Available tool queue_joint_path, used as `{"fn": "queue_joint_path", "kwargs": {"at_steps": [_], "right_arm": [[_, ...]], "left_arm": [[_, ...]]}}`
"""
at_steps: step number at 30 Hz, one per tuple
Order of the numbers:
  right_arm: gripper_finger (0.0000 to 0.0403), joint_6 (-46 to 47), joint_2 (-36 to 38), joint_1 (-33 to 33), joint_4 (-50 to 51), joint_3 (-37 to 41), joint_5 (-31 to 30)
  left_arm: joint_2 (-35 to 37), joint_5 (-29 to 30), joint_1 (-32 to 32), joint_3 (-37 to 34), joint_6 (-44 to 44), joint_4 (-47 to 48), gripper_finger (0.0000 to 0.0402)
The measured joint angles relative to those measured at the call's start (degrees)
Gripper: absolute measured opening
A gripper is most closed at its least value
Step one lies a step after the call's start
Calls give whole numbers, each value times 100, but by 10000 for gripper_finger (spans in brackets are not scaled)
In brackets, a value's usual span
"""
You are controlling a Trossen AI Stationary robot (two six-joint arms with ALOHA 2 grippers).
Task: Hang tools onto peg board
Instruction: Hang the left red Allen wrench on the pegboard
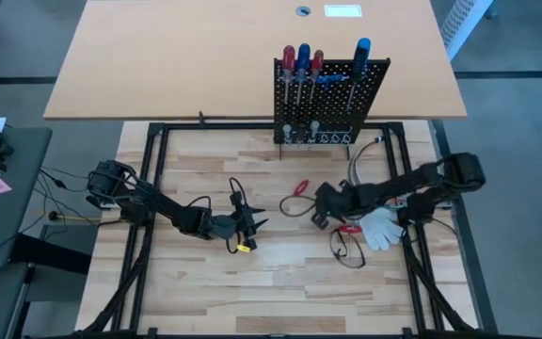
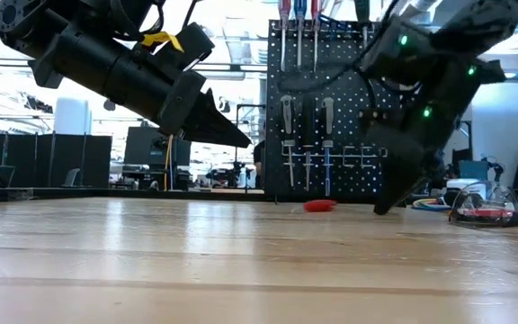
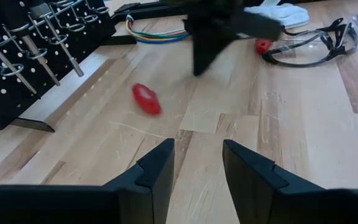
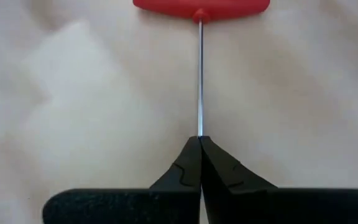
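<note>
Wooden table (image 1: 280, 282): many tools (image 1: 304, 58) on peg board (image 1: 370, 89).

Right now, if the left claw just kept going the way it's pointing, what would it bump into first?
Probably the red tool lying on the table. It sits just off the left gripper's line, so the claw might slip past towards the right gripper; depth is hard to judge.

Clearance: open near the left arm, crowded on the right.
Bare table (image 1: 205, 282) there; glove (image 1: 381, 227), glasses (image 1: 348, 249) obstruct by the right gripper (image 1: 316, 218).
</note>
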State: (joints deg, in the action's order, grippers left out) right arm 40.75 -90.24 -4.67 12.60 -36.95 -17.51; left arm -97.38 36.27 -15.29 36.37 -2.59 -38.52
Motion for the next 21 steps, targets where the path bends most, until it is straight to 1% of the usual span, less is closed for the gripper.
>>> {"fn": "queue_joint_path", "kwargs": {"at_steps": [3, 6, 10, 12, 13, 15, 19, 21], "right_arm": [[4, 284, -15, -271, -239, -129, 364], [4, 466, -16, -496, -425, -163, 424], [3, 677, -78, -700, -902, -171, 147], [2, 793, -164, -758, -1134, -175, 53], [1, 841, -240, -785, -1290, -175, 26], [1, 877, -428, -814, -1605, -181, -3], [1, 855, -853, -815, -2151, -188, -45], [1, 854, -1012, -818, -2381, -191, -76]], "left_arm": [[0, -2, 0, 0, -7, 0, 131], [-2, -70, 3, -1, -71, 0, 131], [-241, -742, 177, 1, -114, -306, 132], [-469, -1037, 287, 33, -201, -463, 138], [-593, -1094, 325, 96, -253, -491, 144], [-759, -1123, 387, 271, -265, -326, 157], [-769, -999, 472, 694, -191, 370, 184], [-774, -951, 528, 828, -314, 781, 194]]}}
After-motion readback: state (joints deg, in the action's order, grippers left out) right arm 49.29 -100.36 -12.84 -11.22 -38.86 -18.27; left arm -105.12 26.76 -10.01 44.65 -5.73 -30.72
